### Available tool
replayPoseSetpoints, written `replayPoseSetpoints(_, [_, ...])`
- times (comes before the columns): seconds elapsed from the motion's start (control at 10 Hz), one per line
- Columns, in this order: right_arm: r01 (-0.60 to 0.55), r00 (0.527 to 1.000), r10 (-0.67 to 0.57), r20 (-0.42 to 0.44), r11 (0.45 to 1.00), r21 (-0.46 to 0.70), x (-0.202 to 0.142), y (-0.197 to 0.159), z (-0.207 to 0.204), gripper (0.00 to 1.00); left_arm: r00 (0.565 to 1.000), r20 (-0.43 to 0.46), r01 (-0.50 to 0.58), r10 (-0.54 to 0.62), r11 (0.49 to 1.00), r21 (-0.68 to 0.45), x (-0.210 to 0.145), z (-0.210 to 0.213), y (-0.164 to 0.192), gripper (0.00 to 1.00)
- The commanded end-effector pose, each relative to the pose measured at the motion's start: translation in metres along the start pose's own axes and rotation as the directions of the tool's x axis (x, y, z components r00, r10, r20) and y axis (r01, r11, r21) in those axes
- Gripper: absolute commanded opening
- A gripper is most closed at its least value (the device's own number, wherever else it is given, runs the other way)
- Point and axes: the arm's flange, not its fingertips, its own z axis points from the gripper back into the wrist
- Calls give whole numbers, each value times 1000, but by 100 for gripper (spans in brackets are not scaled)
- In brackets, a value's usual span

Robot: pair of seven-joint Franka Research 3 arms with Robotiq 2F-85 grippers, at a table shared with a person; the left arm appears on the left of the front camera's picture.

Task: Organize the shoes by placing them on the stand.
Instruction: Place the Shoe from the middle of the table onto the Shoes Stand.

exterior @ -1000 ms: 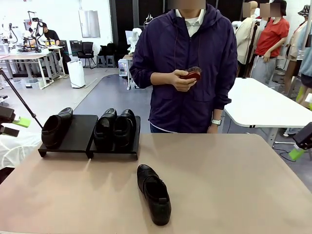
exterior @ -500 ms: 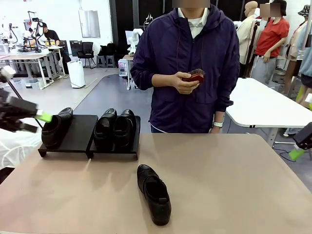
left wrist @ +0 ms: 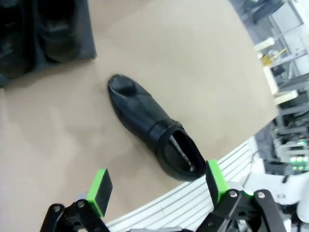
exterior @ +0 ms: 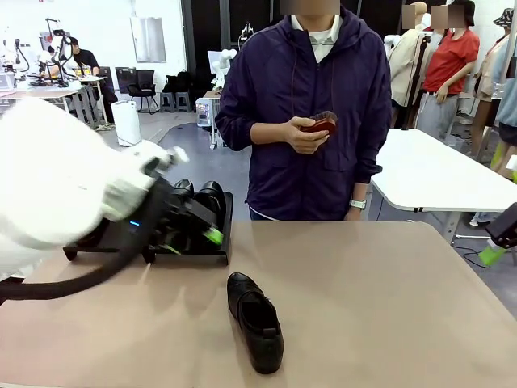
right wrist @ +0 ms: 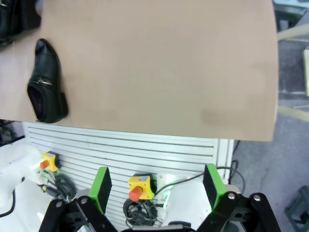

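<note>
One glossy black shoe (exterior: 254,322) lies loose on the tan table, toe pointing away from me; it also appears as the shoe (left wrist: 154,130) and shoe (right wrist: 46,82) in the wrist views. Two more shoes (exterior: 198,196) sit side by side on the right panel of the black stand (exterior: 227,220), seen too as the stand (left wrist: 72,34). My left arm hides the stand's left panel. My left gripper (exterior: 194,241) is blurred in front of the stand, open and empty (left wrist: 158,186). My right gripper (right wrist: 154,186) is open and empty off the table's right edge (exterior: 494,246).
A person in a purple jacket stands at the far edge, holding a small dark-red object (exterior: 321,123) in one hand. The tan table (exterior: 380,307) is bare to the right of the loose shoe. A white table (exterior: 436,174) stands behind on the right.
My left arm has swung in from the far left across the stand toward the table's middle. The shoes and my right gripper have not moved.
</note>
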Motion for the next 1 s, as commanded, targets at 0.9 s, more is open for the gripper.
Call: replayPoseSetpoints(0.9, [-13,1000,13,-1,1000,28,1,-1,3,100,950,-266,-50,167,917,396,-14,-77,-97,100])
